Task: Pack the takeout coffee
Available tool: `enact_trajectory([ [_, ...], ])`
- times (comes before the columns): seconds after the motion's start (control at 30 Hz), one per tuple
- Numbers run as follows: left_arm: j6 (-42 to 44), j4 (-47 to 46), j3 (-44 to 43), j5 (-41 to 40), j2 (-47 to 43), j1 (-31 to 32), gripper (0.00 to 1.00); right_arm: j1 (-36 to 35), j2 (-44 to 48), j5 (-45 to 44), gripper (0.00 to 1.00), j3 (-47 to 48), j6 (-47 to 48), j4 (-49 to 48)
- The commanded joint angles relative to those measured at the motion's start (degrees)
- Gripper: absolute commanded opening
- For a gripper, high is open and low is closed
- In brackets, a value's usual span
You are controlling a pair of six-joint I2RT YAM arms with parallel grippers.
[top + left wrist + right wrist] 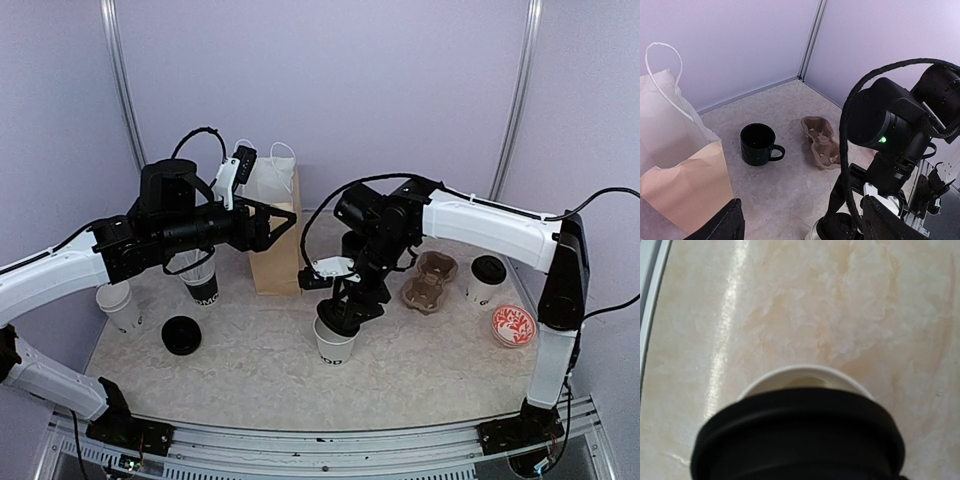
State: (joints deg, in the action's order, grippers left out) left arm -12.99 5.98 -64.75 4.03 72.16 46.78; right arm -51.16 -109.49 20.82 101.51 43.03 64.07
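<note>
An open white takeout cup [336,348] with black lettering stands at front centre. My right gripper [346,312] is shut on a black lid [797,437] and holds it over this cup; the cup's far rim [805,374] shows beyond the lid. The lid and cup also show in the left wrist view [840,227]. A lidded cup [487,280] stands at the right. Another lettered cup [205,288] stands under my left arm, and a plain white cup [120,306] at far left. My left gripper [283,228] is open and empty, in the air beside the paper bag.
A brown paper bag [275,258] with white handles stands at the back centre. A pulp cup carrier [430,281] lies beside a dark green mug [757,145]. A loose black lid [181,335] lies front left, a red-patterned disc [515,325] front right.
</note>
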Motion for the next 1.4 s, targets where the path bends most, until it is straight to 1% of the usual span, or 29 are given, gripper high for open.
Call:
enact_trajectory([
  [0.0,-0.08,-1.26,0.91,0.23,-1.12,-0.55,0.79,-1.03,-0.92,-1.36,0.71,2.29,-0.05,1.93],
  [0.17,-0.01,-1.32,1.12,0.45,-1.32,-0.64,0.79,-1.40,-1.07,-2.97,0.70,4.32,-0.22,3.35],
  [0.43,0.12,-1.23,1.21,0.44,-1.41,-0.90,0.79,-1.67,0.20,-6.62,0.70,2.55,0.17,2.50],
  [1.0,-0.21,-1.23,2.06,0.18,-1.85,-1.08,0.79,-2.96,-1.77,-6.93,0.71,1.98,-0.09,2.94],
  [1.37,-0.34,-1.15,2.74,0.19,-2.02,-1.22,0.79,-4.03,-2.39,-8.66,0.72,1.63,-0.05,2.94],
])
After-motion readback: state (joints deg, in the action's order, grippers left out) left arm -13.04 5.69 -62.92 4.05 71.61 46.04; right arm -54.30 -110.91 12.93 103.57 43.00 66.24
